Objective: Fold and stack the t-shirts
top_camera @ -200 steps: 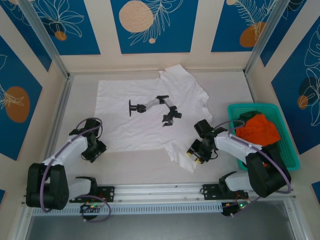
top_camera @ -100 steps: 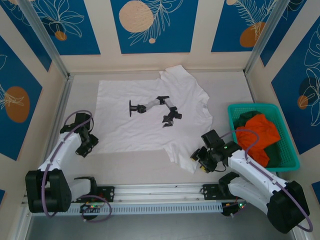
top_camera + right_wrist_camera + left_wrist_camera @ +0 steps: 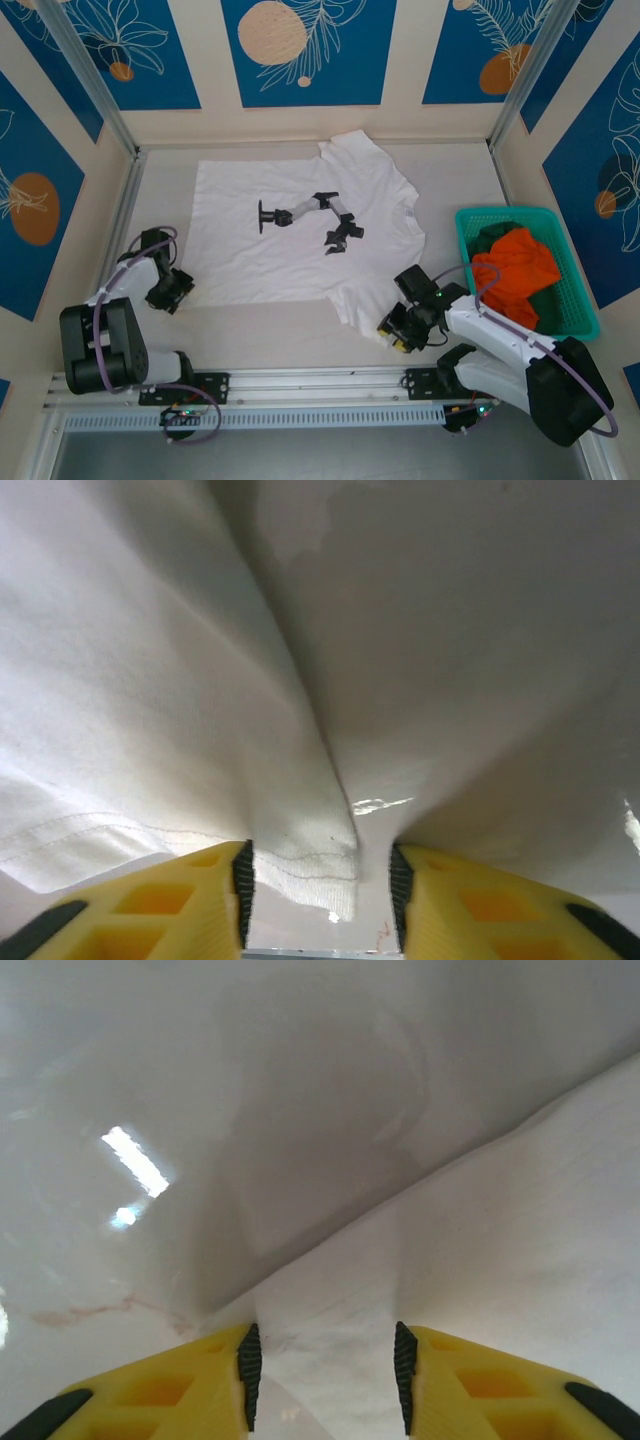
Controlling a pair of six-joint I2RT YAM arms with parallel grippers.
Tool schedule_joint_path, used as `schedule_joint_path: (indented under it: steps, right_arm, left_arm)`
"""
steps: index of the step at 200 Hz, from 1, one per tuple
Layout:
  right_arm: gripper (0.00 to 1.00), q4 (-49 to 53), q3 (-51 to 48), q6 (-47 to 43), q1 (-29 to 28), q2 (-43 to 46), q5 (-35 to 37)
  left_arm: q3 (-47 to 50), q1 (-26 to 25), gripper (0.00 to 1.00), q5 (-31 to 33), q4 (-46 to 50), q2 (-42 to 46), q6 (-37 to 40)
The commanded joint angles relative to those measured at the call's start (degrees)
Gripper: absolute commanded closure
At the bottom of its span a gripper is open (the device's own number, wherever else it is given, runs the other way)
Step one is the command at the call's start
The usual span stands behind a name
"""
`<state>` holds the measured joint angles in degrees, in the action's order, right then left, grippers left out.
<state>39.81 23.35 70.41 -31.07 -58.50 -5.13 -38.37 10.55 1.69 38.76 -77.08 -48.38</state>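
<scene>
Close left gripper [image 3: 322,1375], now agape, on shirt [image 3: 520,1210] corner between its fingers; likewise right gripper [image 3: 322,880], agape around hem; press low first, lift together.

The whole table [image 3: 460,180] is seen from high behind its near edge, looking down. Both wrist views are taken close over the white shirt [image 3: 240,260], whose edges are also seen from overhead.
</scene>
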Motion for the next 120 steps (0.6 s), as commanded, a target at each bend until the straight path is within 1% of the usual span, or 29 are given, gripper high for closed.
schedule_joint_path:
  steps: [1,16,42,47,52,69,87,105,114,120]
  right_arm:
    - [0.64,-0.8,-0.3,-0.6,-0.7,-1.6,-1.7]
    - [0.77,-1.0,-0.2,-0.6,-0.7,-2.3,-1.8]
    - [0.95,0.5,0.7,-0.9,-0.8,-2.4,-0.6]
    - [0.97,0.6,0.8,-0.8,-0.8,-2.4,-0.5]
    - [0.99,0.7,1.0,-0.9,-0.7,-2.3,-0.4]
    - [1.0,1.9,1.9,-1.2,-1.1,-2.1,0.0]
    - [1.0,4.4,3.2,-2.0,-1.3,-2.0,0.2]
    - [1.0,7.7,4.3,-2.6,-2.0,-1.8,-0.1]
    - [1.0,8.7,4.4,-2.1,-3.1,-1.3,-0.9]
    - [1.0,9.3,4.5,-1.9,-3.9,-0.8,-1.4]
  left_arm:
    - [2.2,0.8,0.61,-2.9,-2.9,-1.1,1.8]
    - [2.9,0.8,0.62,-2.9,-3.7,-1.7,2.1]
    - [3.0,0.9,0.65,-1.2,-3.6,-2.0,3.8]
    - [2.9,0.9,0.67,-1.1,-3.8,-2.1,4.1]
    - [2.8,1.0,0.72,-1.1,-3.9,-2.2,4.5]
    - [2.0,0.9,0.86,-1.1,-3.5,-3.2,5.3]
    - [1.4,1.0,0.88,-0.1,-1.8,-2.7,6.0]
    - [0.6,0.9,0.95,1.5,1.6,-0.6,7.1]
    - [0.1,0.8,1.0,2.0,3.8,0.5,7.8]
    - [0.1,0.7,1.0,2.4,5.3,1.5,8.1]
